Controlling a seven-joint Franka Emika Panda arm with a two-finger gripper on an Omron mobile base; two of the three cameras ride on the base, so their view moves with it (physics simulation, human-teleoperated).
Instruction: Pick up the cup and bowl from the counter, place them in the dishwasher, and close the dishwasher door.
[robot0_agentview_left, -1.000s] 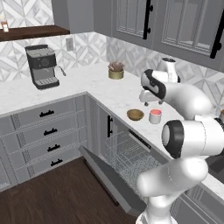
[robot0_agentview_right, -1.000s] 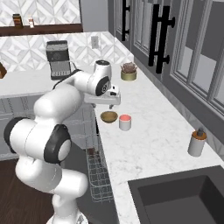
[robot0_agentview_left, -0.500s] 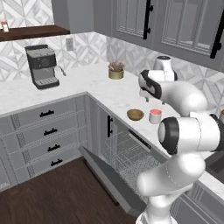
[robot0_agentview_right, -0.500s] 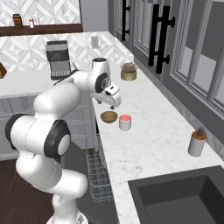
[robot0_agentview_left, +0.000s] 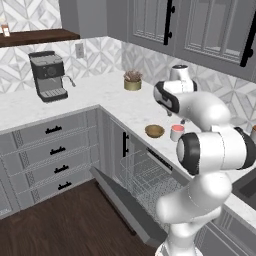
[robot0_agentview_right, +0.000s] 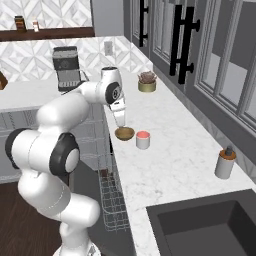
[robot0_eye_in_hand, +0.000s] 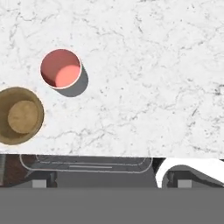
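Note:
On the white marble counter (robot0_agentview_right: 175, 150) the golden-brown bowl (robot0_agentview_right: 124, 133) and the white cup (robot0_agentview_right: 143, 139) with its red inside stand side by side near the front edge. Both show from the left too, the bowl (robot0_agentview_left: 154, 131) beside the cup (robot0_agentview_left: 177, 132). My gripper (robot0_agentview_right: 120, 119) hangs open high above the counter's front edge, to the side of the bowl, pointing down, holding nothing. From the hand, the cup (robot0_eye_in_hand: 61, 68) and the bowl (robot0_eye_in_hand: 19, 115) lie to the upper left, off the open gripper (robot0_eye_in_hand: 109, 181). Below the counter, the dishwasher door (robot0_agentview_left: 125, 205) is dropped open, with the wire rack (robot0_agentview_left: 145, 175) pulled out.
A coffee machine (robot0_agentview_left: 47, 77) stands on the left run of counter and a gold plant pot (robot0_agentview_left: 132, 82) against the backsplash. A soap dispenser (robot0_agentview_right: 225, 162) and the sink (robot0_agentview_right: 210, 225) lie to the right. Grey drawers (robot0_agentview_left: 55, 150) flank the open door, which juts over the wood floor.
The arm's upper links have swung back a little and the hand has shifted slightly toward the counter's front edge. Cup, bowl and dishwasher door have stayed put.

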